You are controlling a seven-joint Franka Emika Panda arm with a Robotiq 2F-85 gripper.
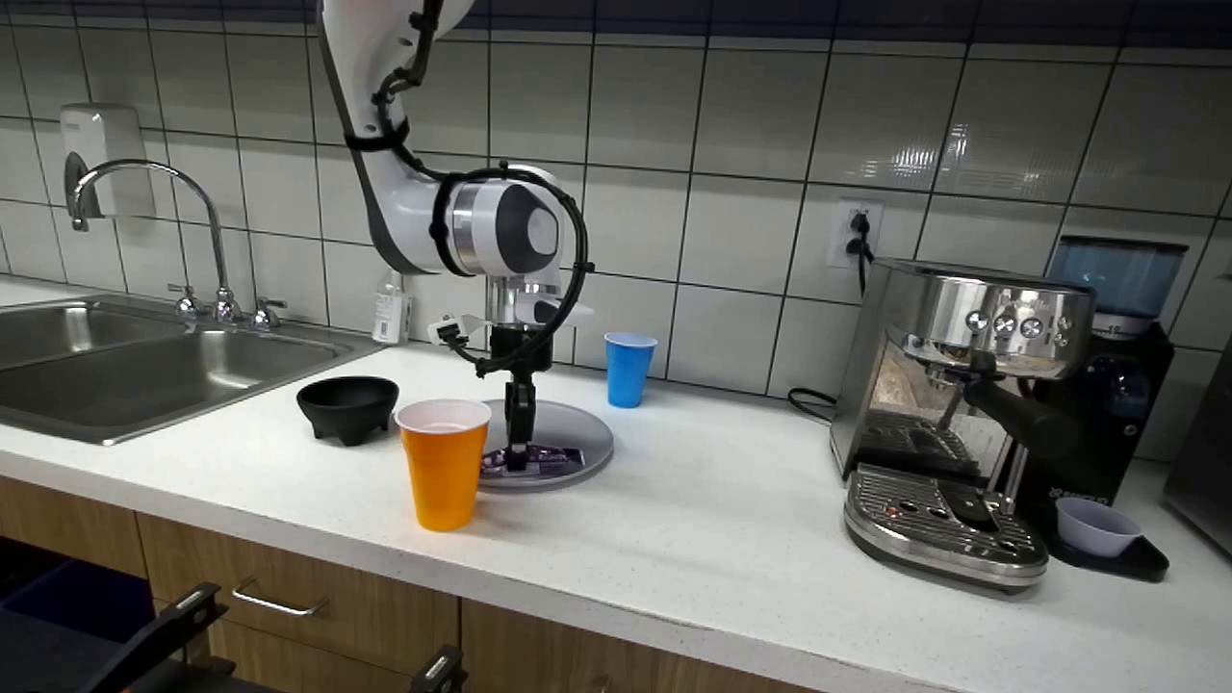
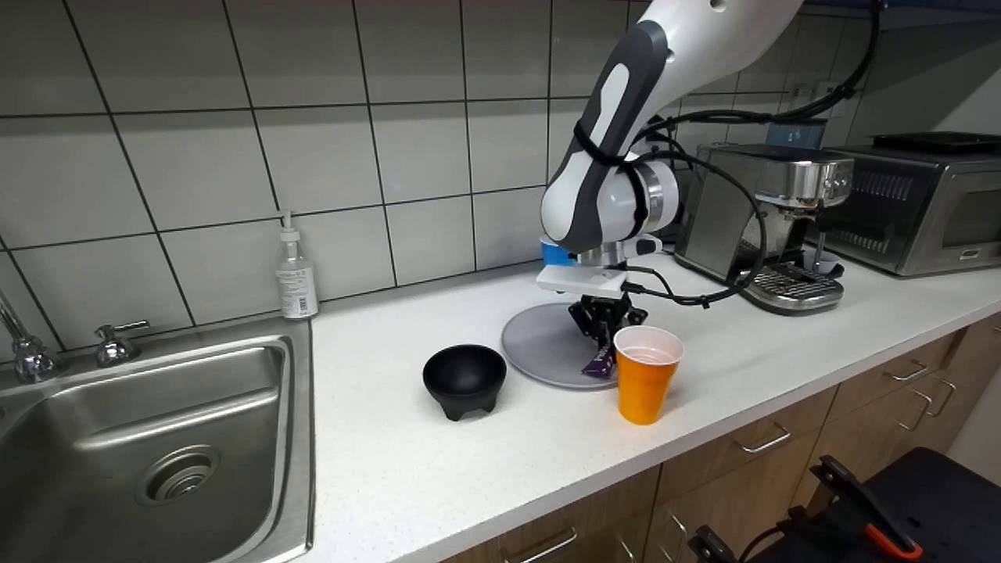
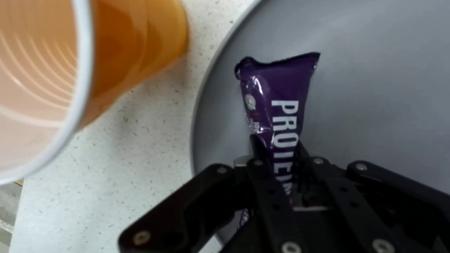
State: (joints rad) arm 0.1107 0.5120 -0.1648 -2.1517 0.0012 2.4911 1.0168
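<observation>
A purple protein bar (image 3: 281,80) in a shiny wrapper is at the grey plate (image 3: 369,88), near its rim. My gripper (image 3: 276,144) points down with a finger on each side of the bar, and the wrapper is squeezed narrow between them. The bar's lower part is hidden behind the fingers. In both exterior views the bar (image 1: 560,460) (image 2: 600,364) is low at the plate (image 1: 595,438) (image 2: 539,344); whether it touches the plate is unclear. An orange cup (image 1: 445,476) stands upright beside the plate, close to the gripper; it also shows in the wrist view (image 3: 147,45).
A black footed bowl (image 2: 464,379) stands between plate and sink (image 2: 297,438). A blue cup (image 1: 630,371) stands by the tiled wall behind the plate. A soap bottle (image 2: 296,274) is at the sink's corner. An espresso machine (image 1: 962,318) and a microwave (image 2: 931,203) stand farther along.
</observation>
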